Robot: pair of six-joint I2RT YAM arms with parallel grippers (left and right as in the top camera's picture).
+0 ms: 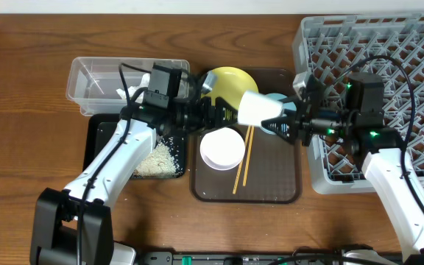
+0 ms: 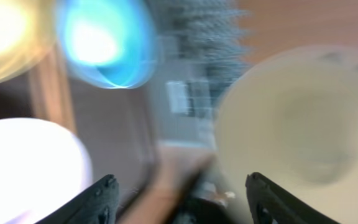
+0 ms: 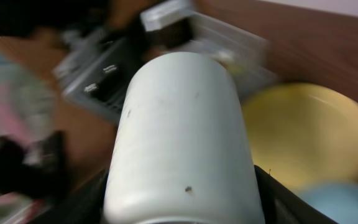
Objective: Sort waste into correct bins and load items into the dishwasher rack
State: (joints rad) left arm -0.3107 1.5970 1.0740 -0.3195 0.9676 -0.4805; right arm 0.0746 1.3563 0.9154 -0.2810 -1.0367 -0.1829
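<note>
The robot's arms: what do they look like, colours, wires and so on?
The left arm and right arm have smooth white tube-like links joined by chunky black joints. Thin black cables loop loosely off each. Small green lights glow on the right arm's joints. The left end effector and right end effector are black, each with two dark fingers.

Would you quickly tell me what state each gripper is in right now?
left gripper: open, nothing between its fingers.
right gripper: closed on the pale cup, which lies sideways in its grip.
</note>
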